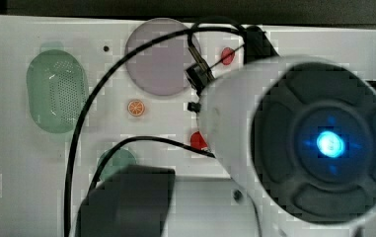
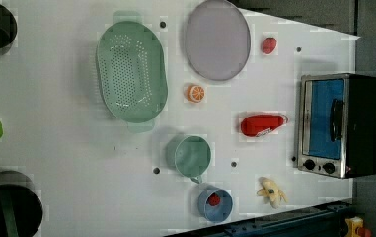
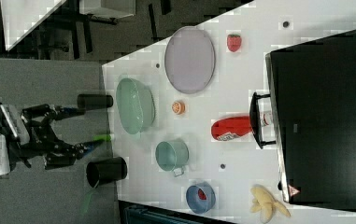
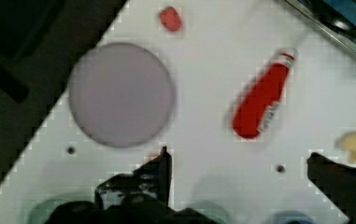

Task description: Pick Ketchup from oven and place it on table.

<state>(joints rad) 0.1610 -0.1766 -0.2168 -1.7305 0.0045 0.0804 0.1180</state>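
Ketchup: a red bottle (image 2: 262, 125) with a white cap lies on its side on the white table (image 2: 67, 148), just in front of the oven door, cap end toward the oven; nothing touches it

Oven: a boxy toaster oven (image 2: 341, 126) with a bluish glass door stands at the left view's right edge of the table; the door looks shut in the left view

Gripper: in the right view the gripper (image 3: 84, 128) sits off the table at the right view's left, well apart from the bottle, its dark fingers spread wide with nothing between them; the wrist view likewise shows two fingertips (image 4: 159, 175) far apart over bare table

Step in hand: judging by how things lie, the bottle is already out of the oven and resting on the table, so the placing looks done and the arm appears to be clear of it

Next move: little seems left; if anything, the arm only needs to keep away from the bottle, which could roll if nudged

Nearby things: a grey plate (image 2: 217, 39), a green colander (image 2: 131, 71), an orange slice (image 2: 195, 93), a green cup (image 2: 190, 155) and a strawberry (image 2: 268, 45) sit apart from the bottle
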